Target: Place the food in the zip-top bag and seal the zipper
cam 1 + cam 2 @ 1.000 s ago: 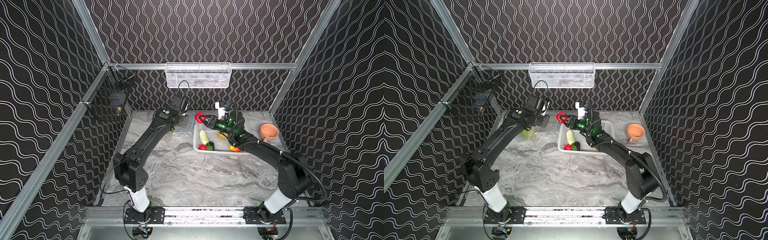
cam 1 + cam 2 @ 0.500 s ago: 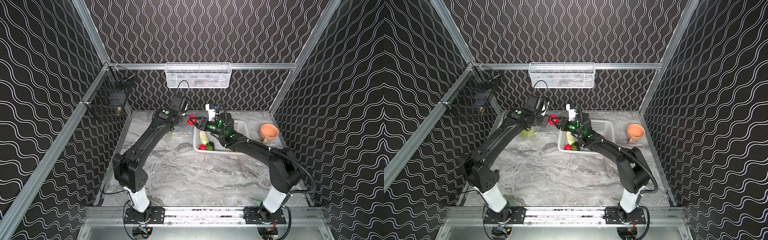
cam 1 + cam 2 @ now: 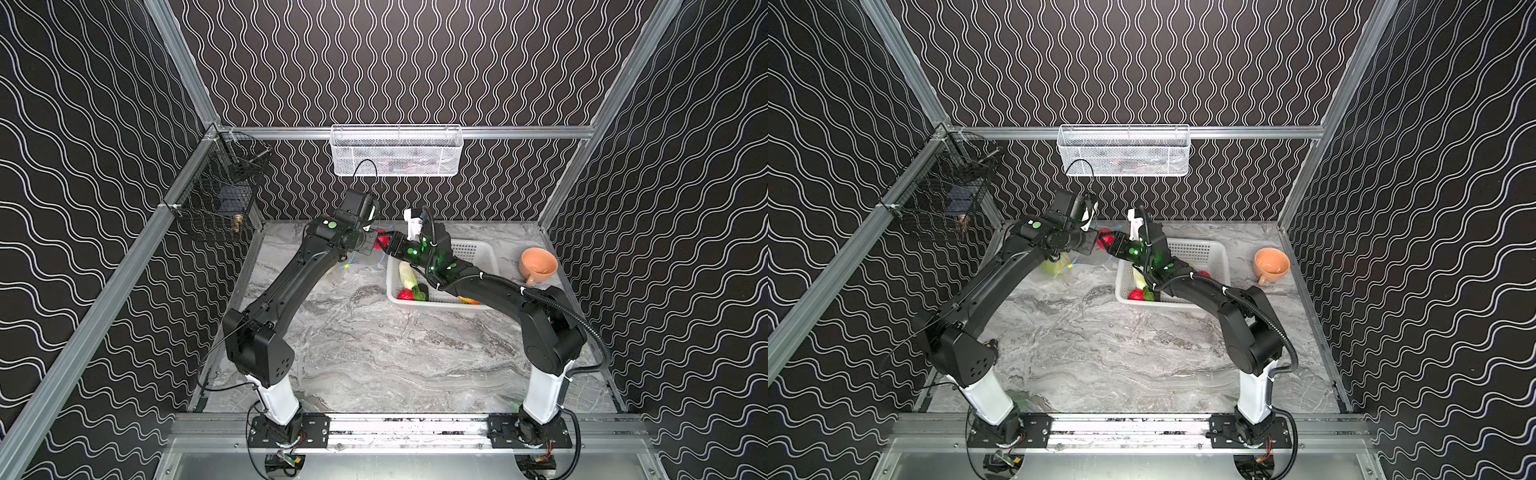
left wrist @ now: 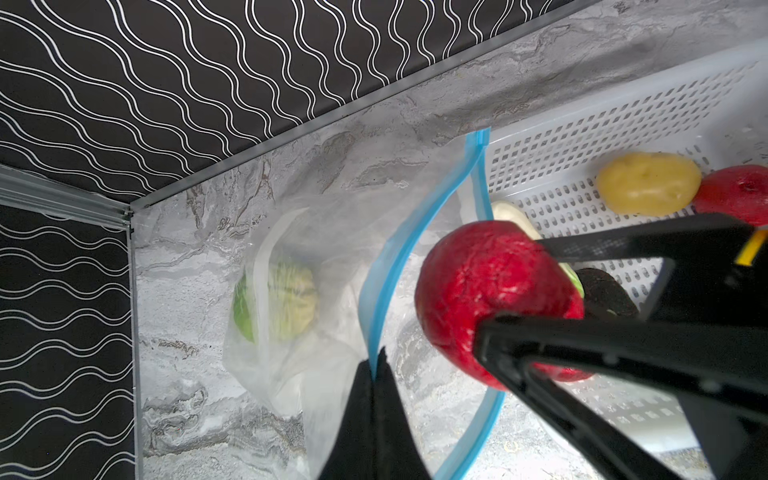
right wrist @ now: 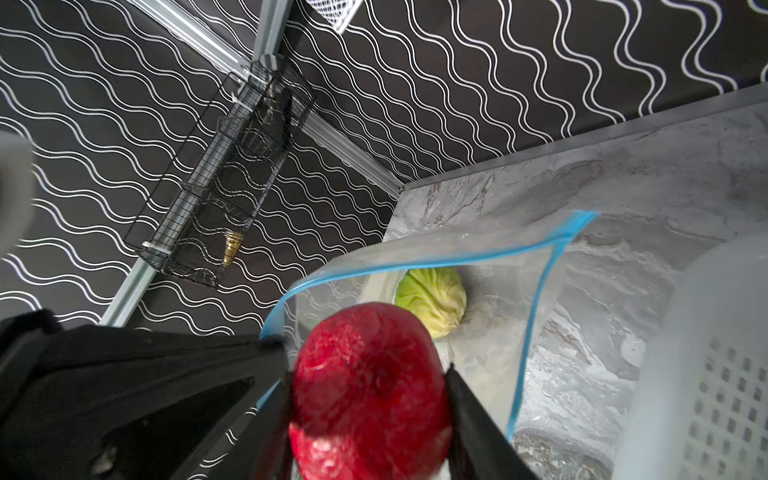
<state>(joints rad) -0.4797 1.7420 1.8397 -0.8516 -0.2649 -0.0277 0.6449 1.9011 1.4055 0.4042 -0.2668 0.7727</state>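
Observation:
My left gripper (image 4: 374,368) is shut on the light-blue zipper (image 4: 399,245) and holds the mouth of the clear zip-top bag (image 4: 324,216) up and open. A green cabbage (image 5: 432,299) lies inside the bag. My right gripper (image 5: 369,370) is shut on a round red fruit (image 4: 469,286), right at the bag's mouth and close beside the left gripper (image 3: 371,246). In the white basket (image 3: 478,249) lie a white radish (image 3: 408,274), a red fruit, a dark eggplant (image 3: 422,291), a potato (image 4: 648,183) and a mango (image 3: 469,300).
An orange cup (image 3: 538,266) stands at the table's right edge, past the basket. A white mesh basket (image 3: 397,149) hangs on the back rail and a black wire cage (image 3: 216,199) on the left rail. The two arms nearly touch at the back of the table.
My right gripper has carried the red fruit leftward, from over the basket to the bag's mouth beside the left gripper. The left arm and the bag have stayed put.

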